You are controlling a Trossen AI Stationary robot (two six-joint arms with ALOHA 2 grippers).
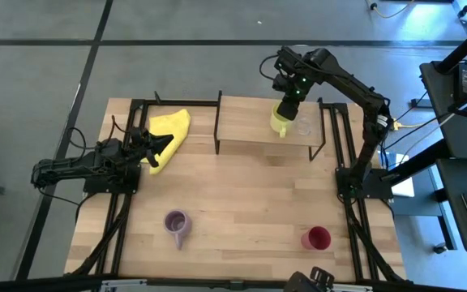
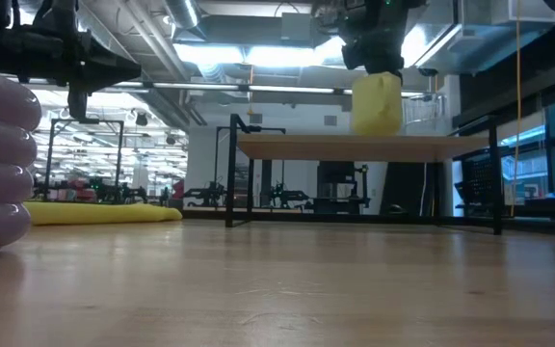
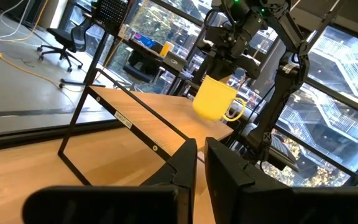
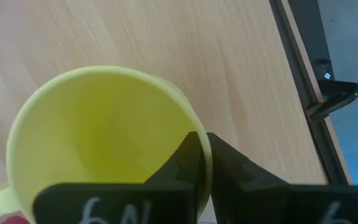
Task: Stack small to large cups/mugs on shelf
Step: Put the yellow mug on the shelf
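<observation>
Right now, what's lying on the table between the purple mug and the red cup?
Nothing: in the high view, only bare tabletop separates the purple mug from the red cup.

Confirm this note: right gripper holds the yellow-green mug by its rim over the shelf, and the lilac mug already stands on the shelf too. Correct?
Not quite. The lilac mug stands on the table's near side, not on the shelf, as the high view shows. The right gripper does pinch the yellow-green mug by its rim.
</observation>
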